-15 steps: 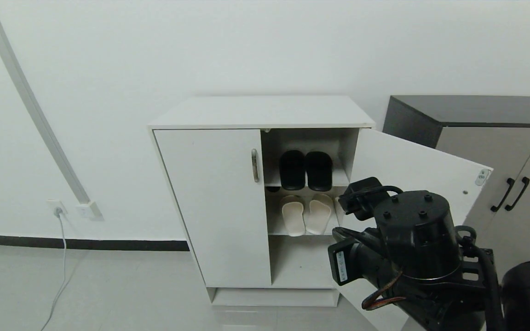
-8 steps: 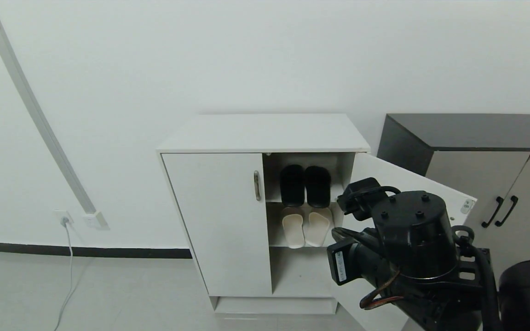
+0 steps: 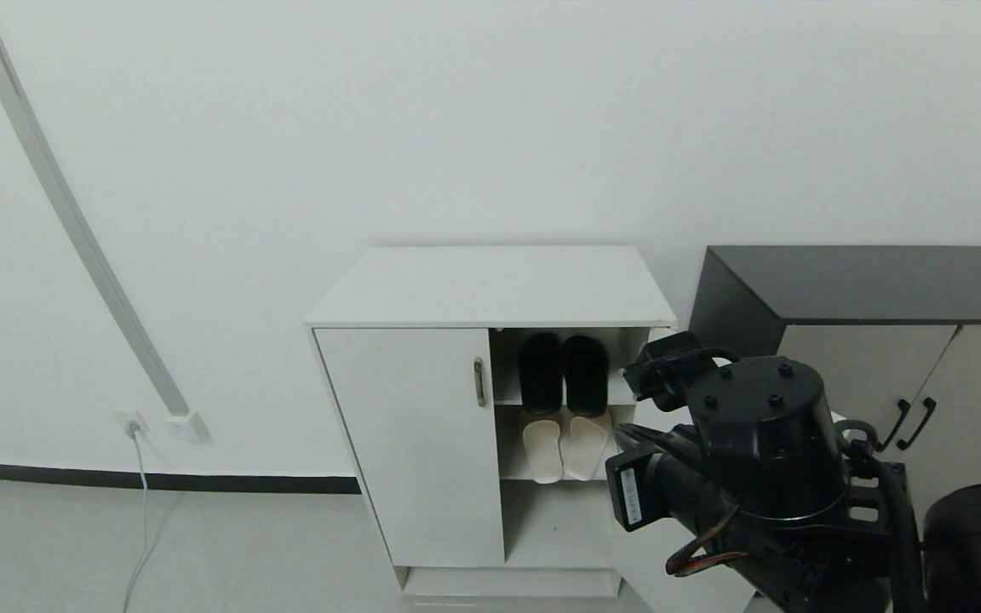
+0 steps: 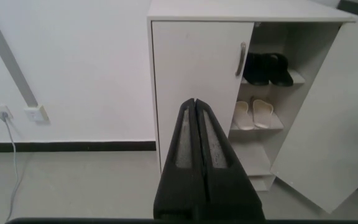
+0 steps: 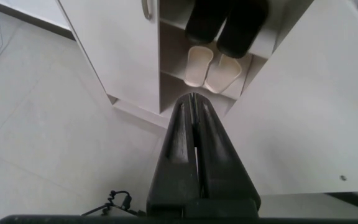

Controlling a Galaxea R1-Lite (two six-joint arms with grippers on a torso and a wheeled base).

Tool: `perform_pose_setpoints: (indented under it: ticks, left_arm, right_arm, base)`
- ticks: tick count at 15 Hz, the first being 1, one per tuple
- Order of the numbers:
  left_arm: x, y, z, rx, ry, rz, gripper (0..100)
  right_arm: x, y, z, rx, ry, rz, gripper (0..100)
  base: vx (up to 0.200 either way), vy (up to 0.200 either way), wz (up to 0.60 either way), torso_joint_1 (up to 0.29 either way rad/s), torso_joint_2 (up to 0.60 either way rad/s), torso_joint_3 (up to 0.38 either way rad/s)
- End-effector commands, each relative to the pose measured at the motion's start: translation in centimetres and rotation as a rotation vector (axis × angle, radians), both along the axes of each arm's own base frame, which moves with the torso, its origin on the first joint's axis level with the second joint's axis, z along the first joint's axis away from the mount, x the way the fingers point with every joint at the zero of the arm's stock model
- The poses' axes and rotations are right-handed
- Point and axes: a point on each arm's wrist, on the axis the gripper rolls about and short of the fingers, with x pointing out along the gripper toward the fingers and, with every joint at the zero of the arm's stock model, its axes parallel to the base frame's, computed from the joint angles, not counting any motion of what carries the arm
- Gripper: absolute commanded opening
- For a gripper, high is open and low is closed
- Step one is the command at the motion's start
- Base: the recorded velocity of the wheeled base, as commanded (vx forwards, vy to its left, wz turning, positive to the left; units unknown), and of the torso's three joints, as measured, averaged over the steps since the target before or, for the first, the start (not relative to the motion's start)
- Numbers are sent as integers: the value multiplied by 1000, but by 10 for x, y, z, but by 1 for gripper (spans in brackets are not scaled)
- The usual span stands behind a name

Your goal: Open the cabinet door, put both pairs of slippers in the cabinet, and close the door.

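1. The white cabinet (image 3: 490,285) stands on the floor against the wall. Its left door (image 3: 410,443) is closed flat, with a metal handle (image 3: 479,381) at its inner edge.
2. The right door (image 4: 334,112) stands swung open, angled out from the cabinet towards the robot, so the right half of the interior is exposed.
3. The black slippers (image 3: 563,373) lie side by side on the top shelf of that open half, touching each other.
4. The pale slippers (image 3: 565,447) lie side by side on the shelf just below, insoles up, directly under the black pair.
5. The left tool (image 4: 195,102) is narrow, its two fingers pressed together with nothing between them. It hangs in the air in front of the left door, well apart from the cabinet.
6. The right tool (image 5: 193,98) is also narrow, fingers together and holding nothing. It hangs above the floor in front of the open half, beside the inner face of the right door and pointed towards the pale slippers.
7. In the head view the right arm (image 3: 763,460) stands in front of the open door and hides much of it.
8. A dark cabinet (image 3: 865,285) stands just right of the white one. A wall socket (image 3: 130,421) with a cable and a slanted conduit (image 3: 73,221) are on the wall to the left.
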Motion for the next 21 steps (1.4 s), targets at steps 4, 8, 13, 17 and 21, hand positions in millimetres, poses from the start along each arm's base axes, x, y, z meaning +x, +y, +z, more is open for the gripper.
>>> perform_pose_setpoints:
  ticks: [4,8,13,17,21]
  left_arm:
    - [0,0,0,0,2,-1,0]
    - [0,0,0,0,2,0,0]
    - [0,0,0,0,2,-1,0]
    - [0,0,0,0,2,0,0]
    - [0,0,0,0,2,0,0]
  right_arm:
    - [2,2,-6,-13,12,-2,0]
    - [3,3,-9,-24,18,-5,0]
    - [6,0,-11,-27,22,-18,0]
    - [7,-1,-11,-30,22,-20,0]
    - [7,-1,-12,-29,23,-21,0]
  base:
    - [0,0,0,264,-594,-332]
    - [0,0,0,194,-432,-237]
    - [0,0,0,167,-370,-203]
    - [0,0,0,24,-57,-33]
    - [0,0,0,0,0,0]
